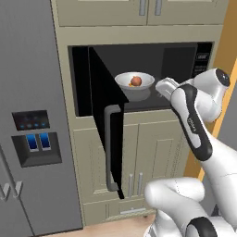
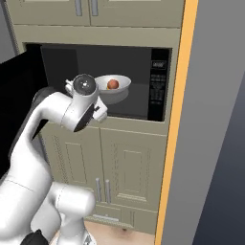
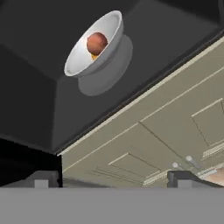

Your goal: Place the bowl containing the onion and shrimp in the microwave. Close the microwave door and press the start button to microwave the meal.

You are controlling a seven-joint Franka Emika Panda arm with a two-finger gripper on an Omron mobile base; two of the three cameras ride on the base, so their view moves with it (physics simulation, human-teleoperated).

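The pale bowl sits on the floor of the black microwave, well inside the dark cavity. It holds the reddish-brown onion, and a bit of the orange shrimp peeks out beside it. The microwave door stands swung wide open to the left, its grey bar handle facing out. My gripper is open and empty. It hangs just outside the cavity's front edge, right of the bowl and apart from it.
A tall grey fridge with a dispenser panel stands left of the open door. Beige cabinet doors lie below the microwave and more above it. An orange-edged wall panel closes in the right side.
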